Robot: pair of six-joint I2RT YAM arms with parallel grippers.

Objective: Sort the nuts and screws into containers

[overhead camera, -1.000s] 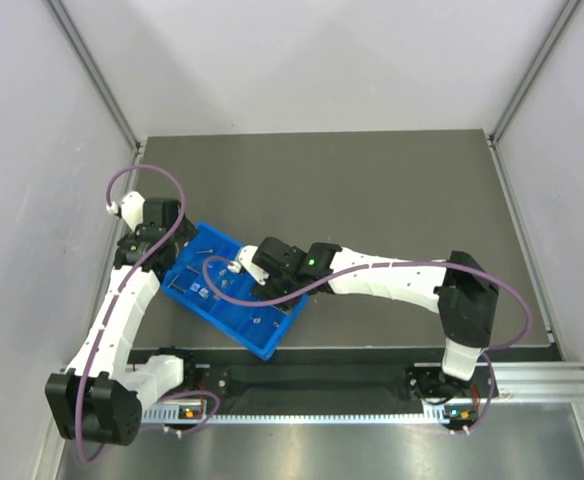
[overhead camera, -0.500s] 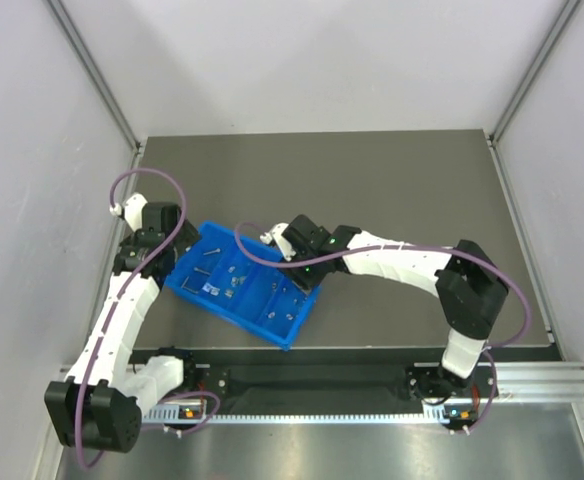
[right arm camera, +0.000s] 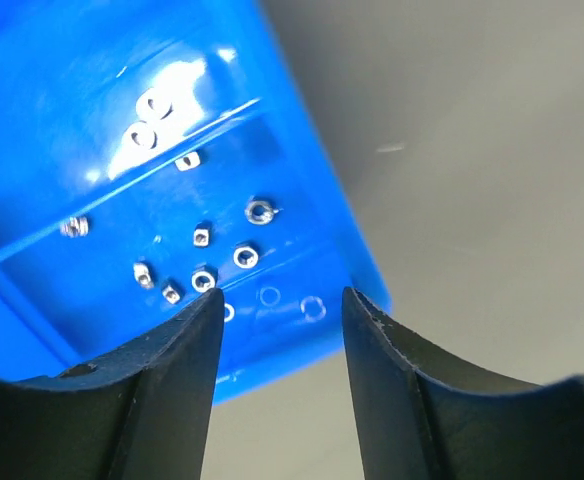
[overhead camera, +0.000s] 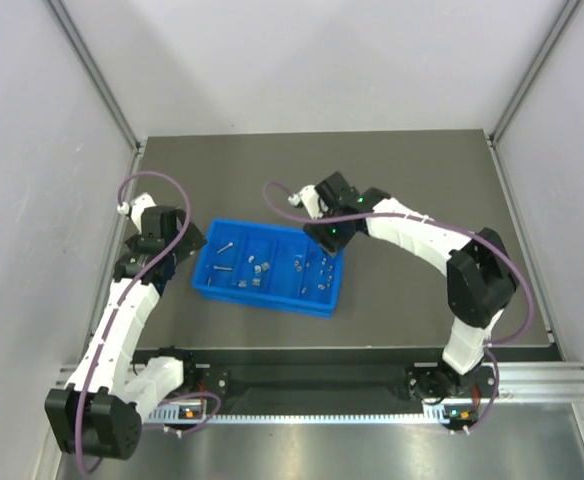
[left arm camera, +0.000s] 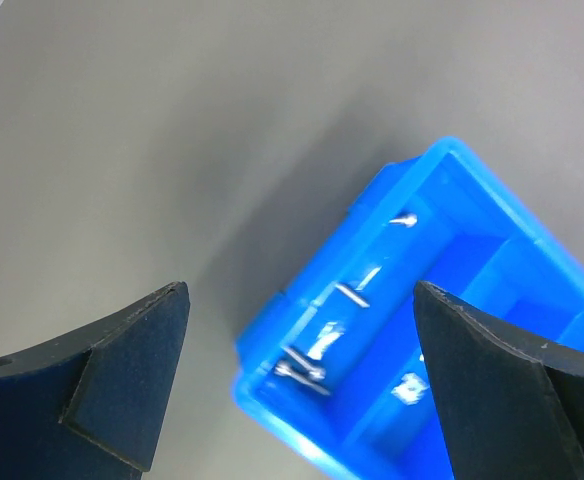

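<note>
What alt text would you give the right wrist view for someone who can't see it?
Tiny silver nuts lie in an end compartment of the blue tray, seen between the right gripper's parted, empty black fingers. Grey table fills the right side.

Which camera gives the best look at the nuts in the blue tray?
Right wrist: the nuts show as separate rings and blocks in the tray's end compartment. Top external shows only specks; left wrist shows mostly screws.
</note>
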